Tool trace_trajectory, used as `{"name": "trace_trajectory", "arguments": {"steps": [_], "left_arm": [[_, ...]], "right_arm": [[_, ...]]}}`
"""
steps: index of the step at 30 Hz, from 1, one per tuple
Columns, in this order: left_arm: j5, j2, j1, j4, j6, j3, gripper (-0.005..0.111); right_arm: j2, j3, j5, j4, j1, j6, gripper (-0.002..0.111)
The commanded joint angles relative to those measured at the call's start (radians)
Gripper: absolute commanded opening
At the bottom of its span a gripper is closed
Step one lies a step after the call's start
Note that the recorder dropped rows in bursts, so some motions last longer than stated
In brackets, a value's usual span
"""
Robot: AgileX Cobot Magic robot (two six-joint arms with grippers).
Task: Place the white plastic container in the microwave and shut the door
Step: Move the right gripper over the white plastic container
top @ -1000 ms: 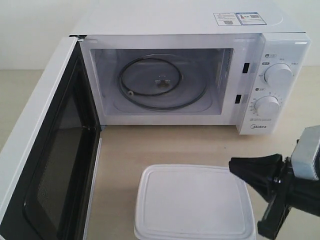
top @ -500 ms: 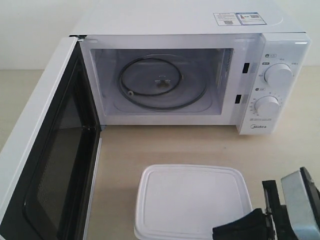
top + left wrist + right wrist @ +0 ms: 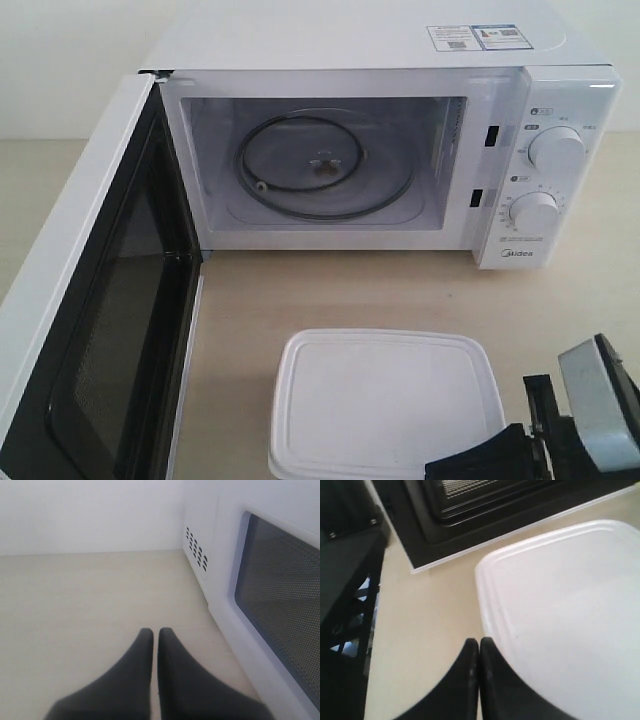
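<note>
Left wrist view: the left gripper (image 3: 155,632) is pinched shut, empty, beside the door (image 3: 280,595). Right wrist view: the right gripper (image 3: 479,645), also closed on nothing, sits at the rim of the white plastic container (image 3: 570,610); it should open and straddle that rim squarely before lifting. Exterior view: the container rests on the table (image 3: 330,290) before the open microwave (image 3: 380,60), with the right gripper lower than a second ago.
</note>
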Motion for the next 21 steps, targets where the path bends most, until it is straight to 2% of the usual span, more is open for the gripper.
{"name": "trace_trajectory", "arguments": {"steps": [1,13,18,21], "left_arm": [[0.0,-0.003,0.003,-0.012,0.002,0.003,0.004],[0.0,-0.003,0.003,-0.012,0.002,0.003,0.004],[0.0,-0.003,0.003,-0.012,0.002,0.003,0.004],[0.0,-0.003,0.003,-0.012,0.002,0.003,0.004]], "right_arm": [[-0.002,0.004,-0.004,0.007,0.0,0.07,0.0],[-0.002,0.004,-0.011,-0.02,0.0,0.307,0.0],[-0.002,0.004,-0.011,-0.062,0.0,0.117,0.0],[-0.002,0.004,-0.011,-0.062,0.0,0.115,0.0]]}}
